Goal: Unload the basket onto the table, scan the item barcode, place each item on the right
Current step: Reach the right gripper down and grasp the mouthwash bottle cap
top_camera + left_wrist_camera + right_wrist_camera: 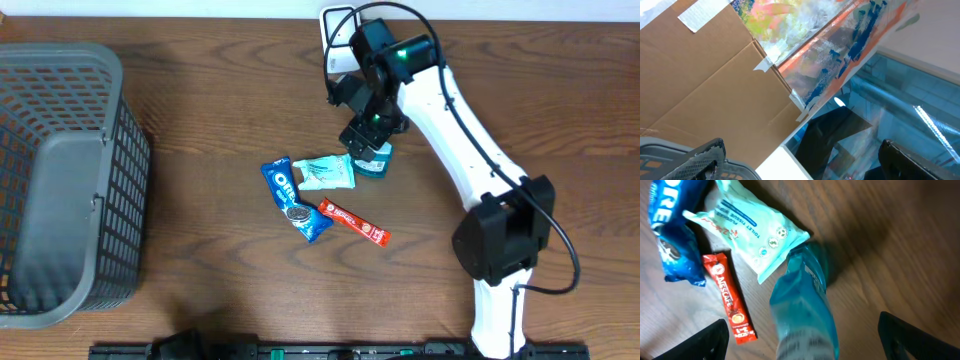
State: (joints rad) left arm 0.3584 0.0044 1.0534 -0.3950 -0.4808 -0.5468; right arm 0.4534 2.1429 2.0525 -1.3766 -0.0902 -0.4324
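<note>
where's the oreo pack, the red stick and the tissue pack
oreo pack (296, 200): overhead view, middle of the blue wrapper
red stick (354, 223): overhead view, middle of the sachet
tissue pack (747, 227): right wrist view, centre of its printed face

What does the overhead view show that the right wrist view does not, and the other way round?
Only overhead: the grey basket at far left and the white right arm. Only right wrist: the print on the tissue pack and on the red stick, readable from close up. Both: the Oreo pack, the tissue pack, the red stick, and the teal item under the open right gripper.
</note>
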